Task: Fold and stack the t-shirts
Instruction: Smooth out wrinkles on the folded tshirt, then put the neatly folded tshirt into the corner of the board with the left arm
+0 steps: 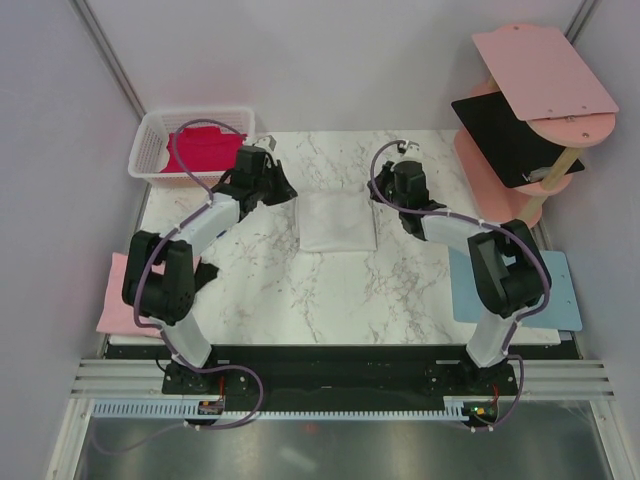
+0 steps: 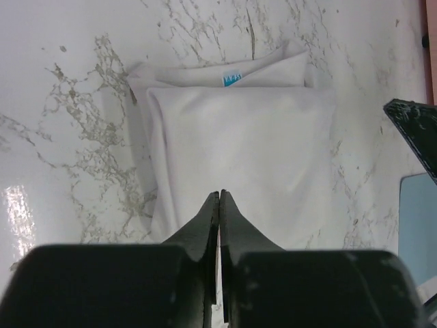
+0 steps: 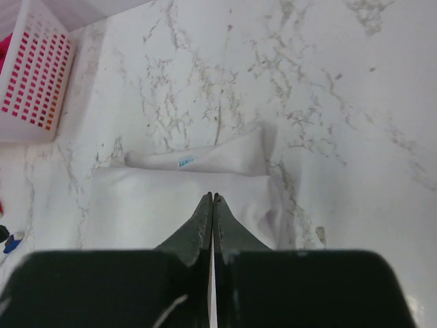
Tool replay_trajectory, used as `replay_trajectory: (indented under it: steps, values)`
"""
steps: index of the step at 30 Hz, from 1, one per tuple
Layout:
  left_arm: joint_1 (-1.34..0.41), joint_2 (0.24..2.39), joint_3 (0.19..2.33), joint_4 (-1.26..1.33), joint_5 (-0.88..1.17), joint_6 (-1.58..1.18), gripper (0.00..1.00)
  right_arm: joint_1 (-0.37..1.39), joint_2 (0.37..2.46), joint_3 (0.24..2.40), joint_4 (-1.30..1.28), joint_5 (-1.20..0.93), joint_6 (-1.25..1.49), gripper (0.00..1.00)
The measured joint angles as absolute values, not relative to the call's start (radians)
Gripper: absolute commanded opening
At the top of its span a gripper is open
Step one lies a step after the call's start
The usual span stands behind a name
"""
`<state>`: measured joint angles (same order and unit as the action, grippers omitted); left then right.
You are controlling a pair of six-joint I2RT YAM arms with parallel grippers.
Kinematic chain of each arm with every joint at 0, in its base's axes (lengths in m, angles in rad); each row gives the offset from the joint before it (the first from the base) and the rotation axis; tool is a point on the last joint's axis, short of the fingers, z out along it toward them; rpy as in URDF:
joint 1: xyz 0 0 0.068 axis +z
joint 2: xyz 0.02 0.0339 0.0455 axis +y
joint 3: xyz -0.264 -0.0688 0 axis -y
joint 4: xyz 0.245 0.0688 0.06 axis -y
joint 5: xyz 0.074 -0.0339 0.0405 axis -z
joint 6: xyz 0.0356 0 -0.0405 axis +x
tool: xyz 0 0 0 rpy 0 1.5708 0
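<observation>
folded white t-shirt (image 1: 337,221) is lying mid tabletop (image 1: 290,290), left tool (image 2: 219,195) and right tool (image 3: 212,198) hovering at its left and right sides, both pinched shut and holding nothing; for a clean lift, judging both should be opening and gripping all layers evenly.

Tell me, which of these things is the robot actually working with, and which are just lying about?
Part of the job:
folded white cloth t-shirt
crumpled magenta-red cloth shirt

Just lying about:
white plastic lattice basket
flat light-blue rectangular mat
flat light pink mat
rigid pink shelf boards
flat black board
</observation>
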<state>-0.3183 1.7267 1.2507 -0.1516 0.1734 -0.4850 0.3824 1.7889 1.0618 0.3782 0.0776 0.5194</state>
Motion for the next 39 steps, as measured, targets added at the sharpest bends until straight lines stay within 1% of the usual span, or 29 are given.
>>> replay_trajectory:
  steps: [2, 5, 8, 12, 18, 21, 22, 24, 25, 26, 27, 30, 31, 33, 34, 35, 39]
  values:
    - [-0.318, 1.745, 1.250, -0.136, 0.202, -0.486, 0.02, 0.382, 1.839, 1.099, 0.379, 0.013, 0.533, 0.00]
    - [-0.321, 1.796, 1.250, -0.120, 0.247, -0.495, 0.02, 0.382, 1.974, 1.213, 0.361, -0.078, 0.556, 0.00]
    - [-0.322, 1.852, 1.250, -0.124, 0.276, -0.504, 0.02, 0.384, 2.065, 1.264, 0.336, -0.114, 0.569, 0.00]
    - [-0.323, 1.907, 1.250, -0.133, 0.298, -0.505, 0.02, 0.384, 2.124, 1.289, 0.270, -0.104, 0.570, 0.00]
    - [-0.323, 1.927, 1.250, -0.139, 0.297, -0.505, 0.02, 0.385, 2.132, 1.339, 0.232, -0.027, 0.538, 0.00]
    - [-0.323, 1.902, 1.237, -0.155, 0.273, -0.500, 0.25, 0.384, 2.139, 1.351, 0.254, -0.031, 0.516, 0.03]
    - [-0.323, 1.879, 1.225, -0.174, 0.248, -0.493, 0.47, 0.384, 2.139, 1.349, 0.260, -0.035, 0.512, 0.07]
    - [-0.325, 1.821, 1.205, -0.220, 0.176, -0.472, 0.63, 0.384, 2.130, 1.333, 0.290, -0.046, 0.508, 0.11]
    - [-0.327, 1.785, 1.198, -0.259, 0.120, -0.467, 0.71, 0.384, 2.118, 1.315, 0.301, -0.049, 0.508, 0.15]
    - [-0.329, 1.747, 1.195, -0.301, 0.065, -0.463, 0.76, 0.384, 2.100, 1.296, 0.303, -0.052, 0.508, 0.17]
    - [-0.330, 1.713, 1.195, -0.340, -0.005, -0.459, 0.80, 0.384, 2.074, 1.273, 0.301, -0.056, 0.508, 0.20]
    - [-0.333, 1.639, 1.196, -0.474, -0.198, -0.467, 0.86, 0.384, 1.976, 1.222, 0.299, -0.064, 0.508, 0.32]
    - [-0.333, 1.633, 1.196, -0.512, -0.243, -0.472, 0.89, 0.384, 1.942, 1.213, 0.300, -0.070, 0.508, 0.33]
    - [-0.332, 1.636, 1.196, -0.614, -0.341, -0.493, 0.93, 0.384, 1.877, 1.203, 0.300, -0.077, 0.505, 0.34]
    - [-0.332, 1.649, 1.196, -0.669, -0.384, -0.506, 0.98, 0.384, 1.854, 1.201, 0.300, -0.081, 0.505, 0.34]
    - [-0.331, 1.666, 1.196, -0.722, -0.427, -0.523, 1.00, 0.384, 1.828, 1.201, 0.300, -0.086, 0.504, 0.34]
    - [-0.325, 1.782, 1.192, -0.903, -0.560, -0.596, 1.00, 0.379, 1.769, 1.179, 0.299, -0.117, 0.504, 0.36]
